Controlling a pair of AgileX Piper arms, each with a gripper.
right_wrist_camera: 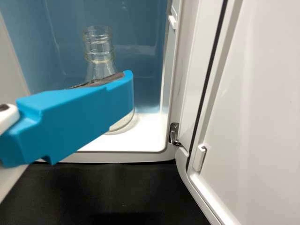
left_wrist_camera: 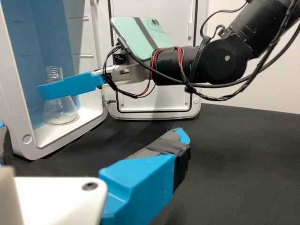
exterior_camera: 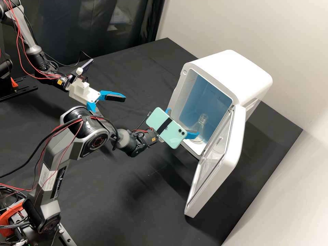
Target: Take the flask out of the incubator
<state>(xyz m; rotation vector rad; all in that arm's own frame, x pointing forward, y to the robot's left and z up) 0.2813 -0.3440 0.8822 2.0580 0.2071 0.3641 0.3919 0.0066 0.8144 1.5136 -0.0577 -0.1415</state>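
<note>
A clear, empty flask [exterior_camera: 202,122] [left_wrist_camera: 58,101] [right_wrist_camera: 99,51] stands upright on the floor of the white incubator [exterior_camera: 232,71], whose inside is blue. Its door [exterior_camera: 218,160] hangs wide open. My right gripper [exterior_camera: 180,123], with a mint phone strapped on its wrist, is at the incubator's mouth and open. One of its blue fingers [right_wrist_camera: 75,115] [left_wrist_camera: 70,86] lies alongside the flask's shoulder; I cannot tell whether it touches. My left gripper [exterior_camera: 106,102] hovers open and empty over the bench, well to the left of the incubator, its near finger [left_wrist_camera: 150,173] pointing that way.
The open door [right_wrist_camera: 253,117] stands close beside my right gripper, hinged at the incubator's front corner. The right arm's elbow [exterior_camera: 92,136] rises over the middle of the black bench [exterior_camera: 136,191]. Red cables trail along both arms. A pale wall runs behind the incubator.
</note>
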